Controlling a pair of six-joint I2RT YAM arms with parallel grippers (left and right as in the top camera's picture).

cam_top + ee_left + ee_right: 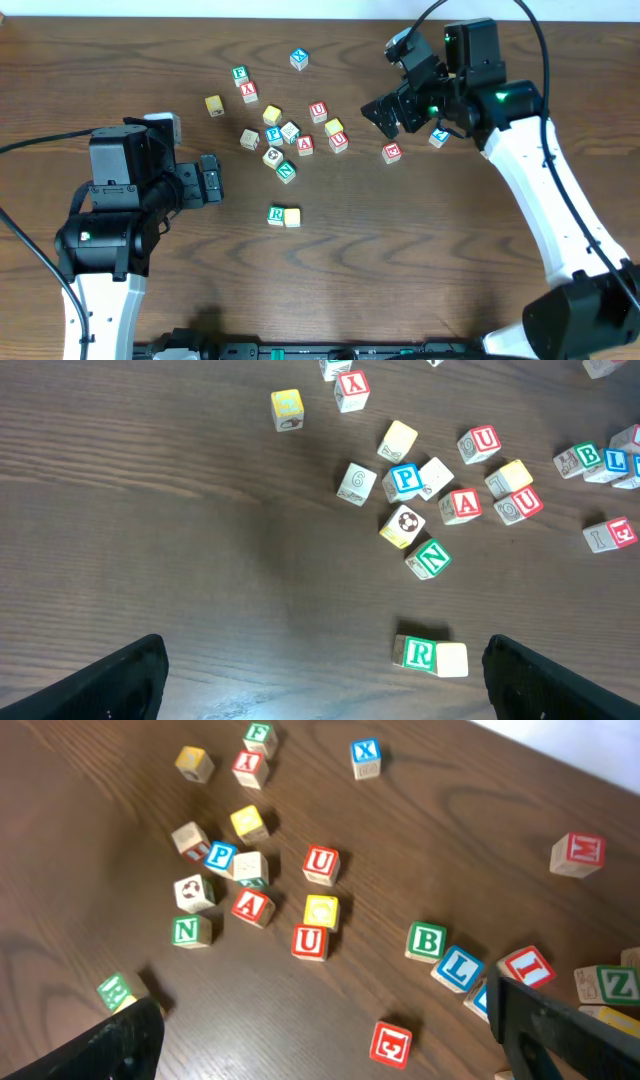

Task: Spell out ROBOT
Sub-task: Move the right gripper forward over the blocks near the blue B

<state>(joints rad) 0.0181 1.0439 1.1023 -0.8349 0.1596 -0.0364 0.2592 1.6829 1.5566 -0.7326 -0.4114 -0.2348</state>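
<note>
The left end effector (210, 181) sits at the left middle of the overhead view, its jaws spread wide apart with nothing between them. In its own wrist view only two dark fingertips (120, 680) show, cut off by the bottom corners. Between them, a little higher in that frame, lies the green R cube (418, 654). It touches a yellow-faced cube (452, 659) on its right, whose letter cannot be read. This pair lies at the lower centre of the overhead view, apart from the main scatter on the worktop (450, 260).

The right end effector (384, 116) is at the upper right of the overhead view, its jaws also wide apart and empty. From above, its body hides the blocks under it. The green B cube (427, 941) therefore shows only in the wrist views, just beside a blue L cube (457, 967).

A second yellow-faced cube (321, 910) lies just above a red U cube (310, 941) at the centre of the right wrist view, and its mark is faint. No blue T can be made out. A blue-printed cube (438, 137) peeks out beside the right arm, but its letter is too small to read.
</note>
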